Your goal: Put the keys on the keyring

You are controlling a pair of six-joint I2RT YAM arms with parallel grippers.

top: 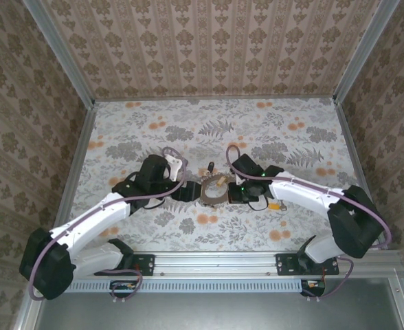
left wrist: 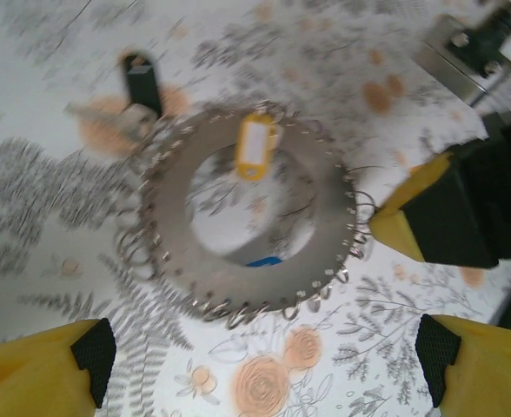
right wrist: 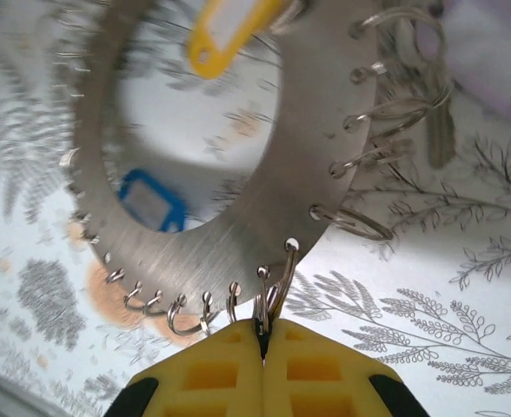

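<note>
"Steel-grey keyring (left wrist: 329,208) — a flat disc with a wide hole in its middle and small wire loops round its rim — sits in the middle of the left wrist view, over the flowered table (left wrist: 47,217). Where do the arms stand?"

"In the top view both meet at it, low in the centre of the frame. The left gripper (left wrist: 264,365) is beside its left edge and the right gripper (right wrist: 262,334) is at its right edge."

"And the fingers?"

"The left pair is spread wide, 1 yellow fingertip (left wrist: 38,373) in each lower corner of its own view, touching nothing that I can see. The right pair is pressed together, pinching 1 wire loop (right wrist: 277,282) on the disc's rim, at the bottom centre of its view."

"The keys?"

"4 coloured tags. One yellow tag (left wrist: 255,146) lies over the disc's upper rim, another on the table by the right arm. The blue tag (right wrist: 151,200) shows through the hole. The black tag (left wrist: 142,82) lies just off the rim, upper left in the left wrist view. Whether any hangs from a loop — too blurred to tell."
</note>
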